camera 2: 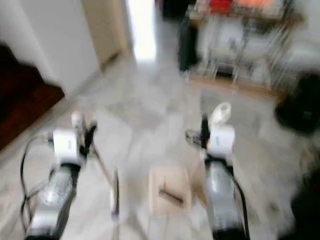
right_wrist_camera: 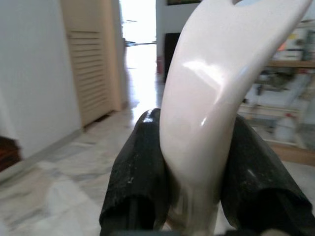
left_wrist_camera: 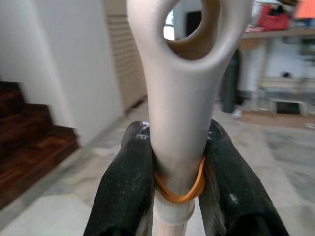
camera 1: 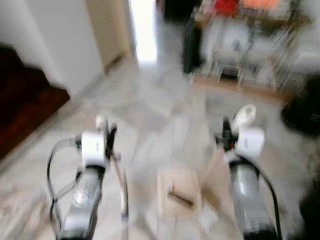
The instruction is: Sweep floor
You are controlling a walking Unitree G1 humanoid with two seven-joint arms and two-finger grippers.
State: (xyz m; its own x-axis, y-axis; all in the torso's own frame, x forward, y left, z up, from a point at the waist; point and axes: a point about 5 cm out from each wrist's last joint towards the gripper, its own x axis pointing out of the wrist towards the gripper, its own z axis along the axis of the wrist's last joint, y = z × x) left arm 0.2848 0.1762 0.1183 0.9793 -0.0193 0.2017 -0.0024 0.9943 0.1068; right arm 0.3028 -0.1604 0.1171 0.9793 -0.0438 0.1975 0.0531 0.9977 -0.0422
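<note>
Broom handle [left_wrist_camera: 184, 88] clamped upright between the left gripper [left_wrist_camera: 179, 189] fingers [left_wrist_camera: 125, 191], beige, with an oval hanging hole at its top and an orange rubber band [left_wrist_camera: 179, 189] wrapped round it just where the black pads press in. Seen from the head, a thin shaft [camera 1: 120, 185] running down from the left gripper toward the floor; lower end blurred, bristles not made out. In the right gripper [right_wrist_camera: 189, 172], a glossy cream curved handle [right_wrist_camera: 216, 83], probably of a dustpan, pinched between both fingers [right_wrist_camera: 138, 182], its tip a closed loop round a hanging hole and cut off by the frame edge. Between the two silver arms, low on the floor, a pale square pan-like shape [camera 1: 179, 192] with a dark short object [camera 1: 180, 197] on it; too smeared to name with certainty.

Around: grey-and-cream marble floor [camera 1: 150, 110], head views heavily blurred. On the robot's left, dark red wooden stair steps [camera 1: 22, 105] beside a white wall [camera 1: 65, 40]. Ahead, a louvred beige door [right_wrist_camera: 91, 59] and a bright open doorway [camera 1: 144, 27]. Ahead and right, a cluttered shelf rack [camera 1: 250, 45] with red and orange items on top, contents unreadable; a dark upright object [camera 1: 191, 47] at its left end. Dark mass [camera 1: 305, 110] at the far right, cut off.
</note>
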